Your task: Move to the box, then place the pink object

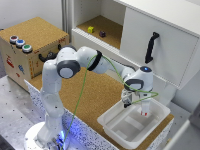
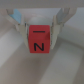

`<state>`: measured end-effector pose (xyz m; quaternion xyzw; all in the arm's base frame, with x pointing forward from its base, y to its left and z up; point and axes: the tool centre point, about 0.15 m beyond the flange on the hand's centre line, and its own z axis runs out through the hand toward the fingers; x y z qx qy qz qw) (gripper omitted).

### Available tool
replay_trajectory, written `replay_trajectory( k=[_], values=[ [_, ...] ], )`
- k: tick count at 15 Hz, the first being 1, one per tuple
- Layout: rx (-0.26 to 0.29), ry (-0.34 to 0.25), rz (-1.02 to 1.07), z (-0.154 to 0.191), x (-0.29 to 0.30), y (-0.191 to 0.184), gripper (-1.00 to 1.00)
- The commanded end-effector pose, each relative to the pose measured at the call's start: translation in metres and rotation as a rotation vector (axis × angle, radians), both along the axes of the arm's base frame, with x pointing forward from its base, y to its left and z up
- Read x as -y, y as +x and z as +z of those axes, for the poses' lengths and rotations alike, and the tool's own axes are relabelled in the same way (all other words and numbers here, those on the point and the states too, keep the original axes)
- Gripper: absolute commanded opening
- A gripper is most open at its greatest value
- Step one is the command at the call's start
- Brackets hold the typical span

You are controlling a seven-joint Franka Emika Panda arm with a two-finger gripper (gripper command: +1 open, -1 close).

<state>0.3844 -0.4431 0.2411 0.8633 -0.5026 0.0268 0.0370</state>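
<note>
The box (image 1: pixel 107 126) is a wide, shallow white tray at the exterior view's lower right, on the cork tabletop. My gripper (image 1: pixel 144 110) reaches down inside it near its far right side. The pink object (image 1: pixel 144 113) is a tiny pink-red block pinched at the fingertips, low over the tray floor. In the wrist view the block (image 2: pixel 40 41) shows a black letter N on its face, and the gripper (image 2: pixel 40 34) is shut on it, with one of the fingers (image 2: pixel 59 31) pressing each side. The tray's ridged white floor (image 2: pixel 15 65) lies right under it.
A cork-topped wooden box (image 1: pixel 30 47) with coloured buttons stands at the exterior view's left. Behind the tray is a white cabinet whose door has a black handle (image 1: pixel 151 47). Its open shelf holds a yellow cube (image 1: pixel 91 29) and a small dark object (image 1: pixel 102 34).
</note>
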Motion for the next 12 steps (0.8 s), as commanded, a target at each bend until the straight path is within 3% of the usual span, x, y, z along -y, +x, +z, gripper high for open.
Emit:
replay_trajectory(
  k=[1, 4, 5, 7, 9, 12],
  values=[
    [0.056, 0.103, -0.037, -0.025, -0.004, -0.008, -1.00],
    [0.033, 0.051, -0.094, -0.022, -0.002, -0.012, -1.00],
    [0.029, 0.042, -0.105, -0.021, -0.002, -0.014, 1.00],
    [0.034, 0.031, -0.140, -0.021, -0.006, -0.020, 1.00],
    [0.060, 0.067, -0.129, -0.021, -0.014, -0.020, 1.00],
    [0.109, 0.055, -0.103, 0.003, -0.027, -0.007, 1.00]
  ],
)
